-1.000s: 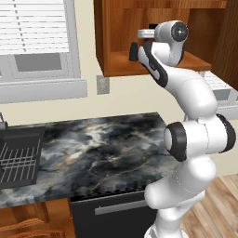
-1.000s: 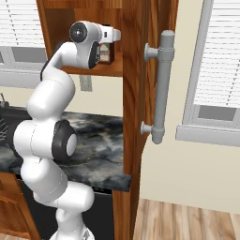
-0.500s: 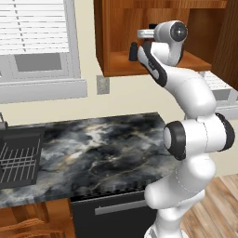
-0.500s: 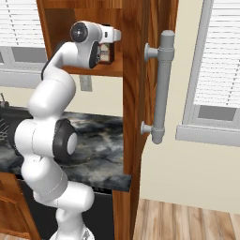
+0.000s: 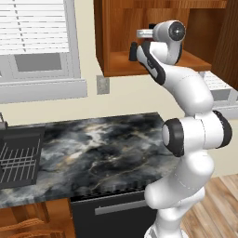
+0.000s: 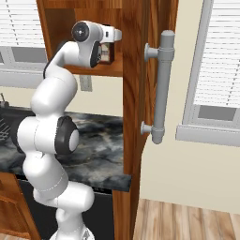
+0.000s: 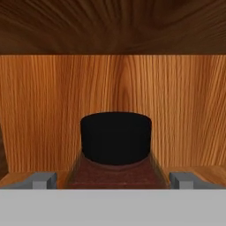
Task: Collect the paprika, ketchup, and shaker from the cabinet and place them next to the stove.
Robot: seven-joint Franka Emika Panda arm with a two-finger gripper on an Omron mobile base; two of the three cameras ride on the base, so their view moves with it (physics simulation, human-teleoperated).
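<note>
Paprika [image 7: 115,152]: jar, black cap, lower centre of hand view, between spread hand [image 7: 114,180] fingertips, inside cabinet [image 7: 53,110]. Right base view: upper centre, on cabinet shelf. Likely rigid, light, smooth; grasp body below cap.

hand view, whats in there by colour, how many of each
black: 1, the cap of the paprika
reddish-brown: 1, the paprika jar body below the cap
wood-brown: 1, the cabinet back wall
grey: 2, the fingertips either side of the jar
total: 5
</note>
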